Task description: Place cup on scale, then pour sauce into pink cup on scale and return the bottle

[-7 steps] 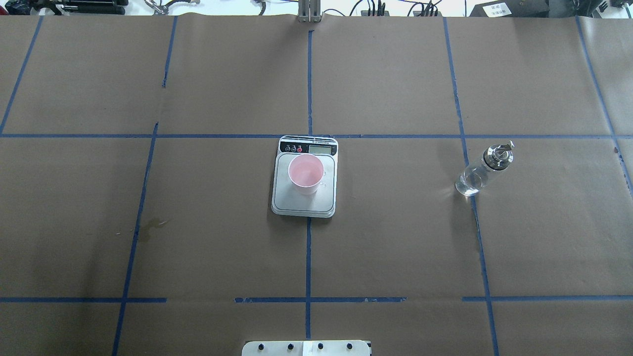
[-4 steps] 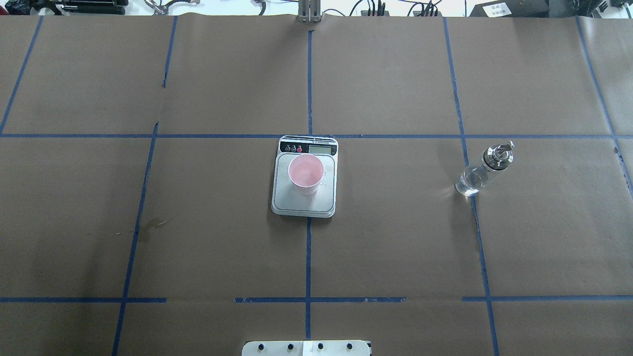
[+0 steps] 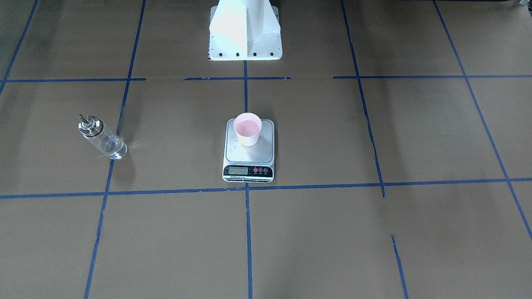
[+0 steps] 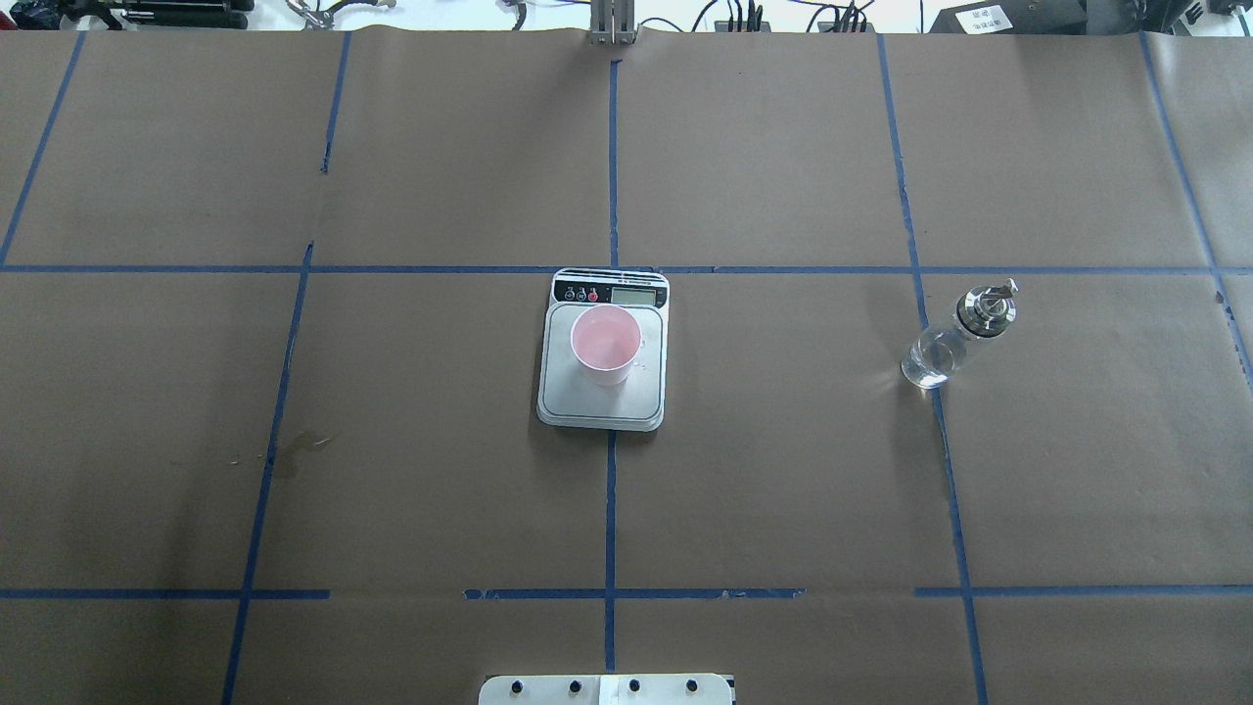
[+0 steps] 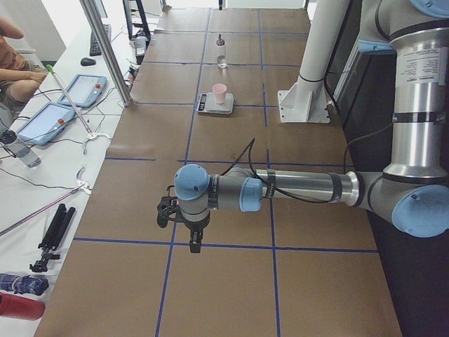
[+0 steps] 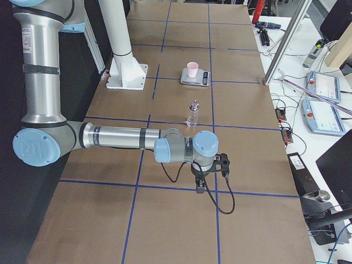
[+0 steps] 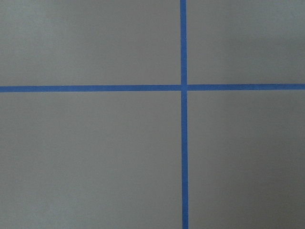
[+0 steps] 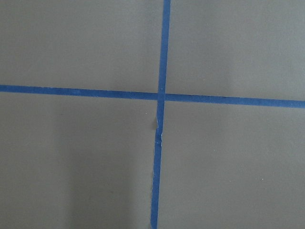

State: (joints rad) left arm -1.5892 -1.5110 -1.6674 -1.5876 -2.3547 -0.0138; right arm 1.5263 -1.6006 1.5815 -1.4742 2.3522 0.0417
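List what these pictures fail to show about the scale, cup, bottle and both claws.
1. scale display reading: too small in every view.
2. cup fill: in the overhead view, the pink inside hides any liquid level.
3. bottle contents: clear glass, too small.
4. left claw and right claw: only in side views, small; open or shut unclear.

Nothing is readable from here: the scale has a display whose figures are too small to make out, and the white label on the dark box beyond the desk is blurred.
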